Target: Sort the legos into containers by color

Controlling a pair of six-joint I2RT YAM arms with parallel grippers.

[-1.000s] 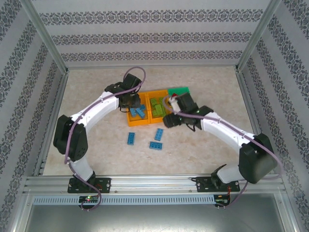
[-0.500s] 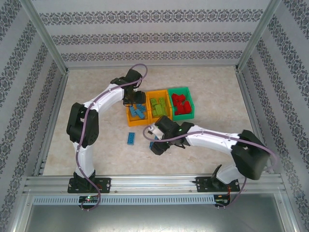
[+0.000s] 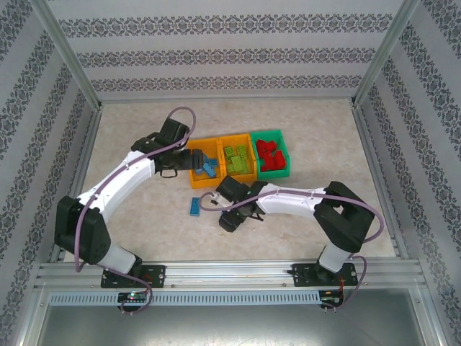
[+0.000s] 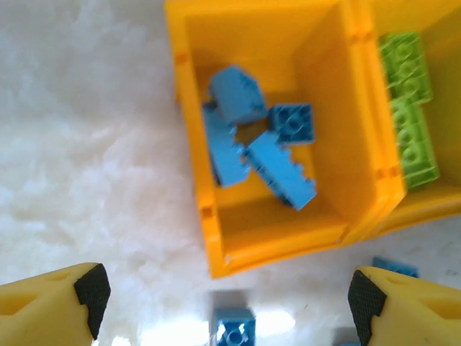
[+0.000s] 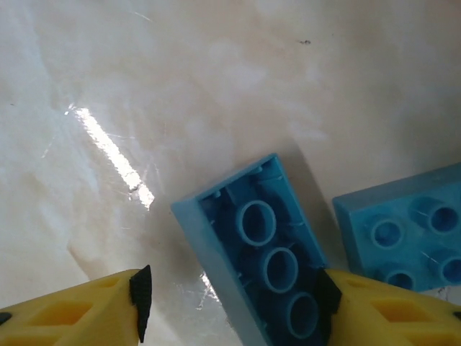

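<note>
Three bins stand in a row. The left orange bin (image 3: 205, 184) (image 4: 252, 43) holds several blue legos (image 4: 277, 169). Lime green legos (image 4: 410, 108) lie in the middle orange bin (image 3: 238, 177), and red legos (image 3: 270, 155) in the green bin (image 3: 274, 174). My left gripper (image 3: 189, 160) (image 4: 225, 297) is open and empty beside the left bin's left edge. My right gripper (image 3: 232, 218) (image 5: 234, 303) is open, low over the table. An upside-down blue lego (image 5: 263, 259) lies between its fingers, touching the right one. A second blue lego (image 5: 407, 231) lies just to the right.
One more blue lego (image 3: 195, 207) (image 4: 235, 328) lies on the marble-patterned table in front of the left bin. Metal frame rails and patterned walls close in the table on all sides.
My right arm swung from the green bin down to the blue legos on the table. My left gripper drew back from over the left bin to its left side.
</note>
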